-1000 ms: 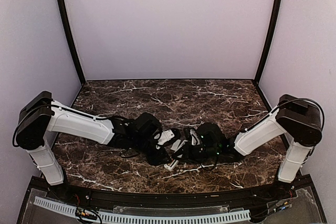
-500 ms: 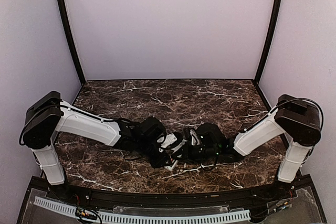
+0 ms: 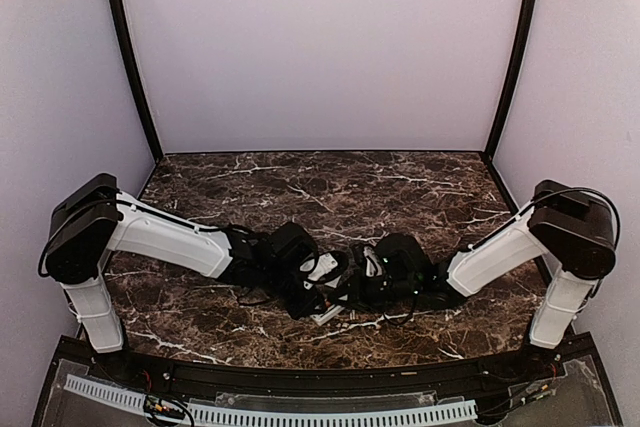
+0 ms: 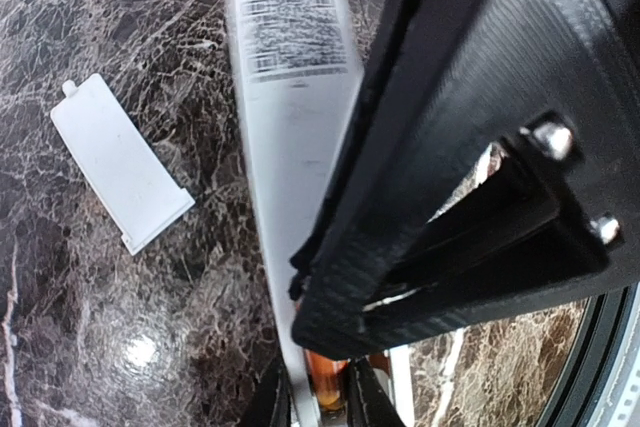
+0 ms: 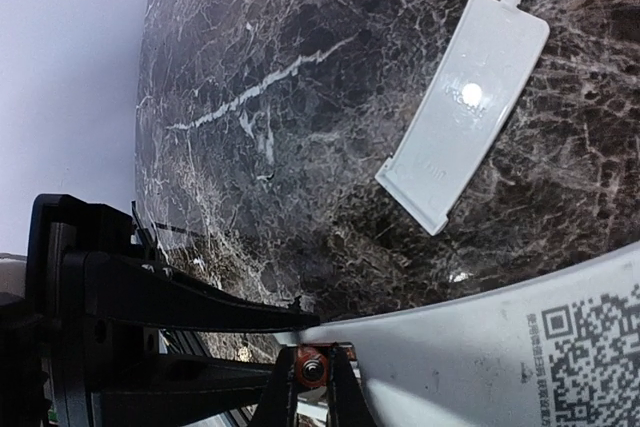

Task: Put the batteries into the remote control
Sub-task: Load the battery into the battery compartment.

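Overhead, the two white-and-black arms reach inward and meet low over the dark marble bench [image 3: 400,187], the left pincer [image 3: 318,289] and right pincer [image 3: 352,287] almost nose to nose. Between them a sliver of the slim white plastic remote control [image 3: 327,313] shows at about six o'clock from the meeting point. From up here I cannot tell how wide either pincer stands.

Down the left wrist view, the remote control [image 4: 295,137] lies label-up on the marble, running from twelve o'clock down to six. That face up makes sense to me, since the battery bay opens on the back. At its six o'clock end the left pincer [image 4: 328,402] is clenched to a narrow gap around a small orange cylindrical battery [image 4: 326,385], holding it right at the open bay, seemingly to press it in. The right arm's black printed pincer body [image 4: 490,147] looms across three o'clock. A small flat white cover piece [image 4: 120,160] lies apart at nine o'clock, off the bay.

Through the right wrist view, the right pincer [image 5: 313,387] is likewise nipped close on an orange battery end [image 5: 312,367] at the edge of the remote. The cover piece [image 5: 465,107] rests at one o'clock. No blue battery is visible.
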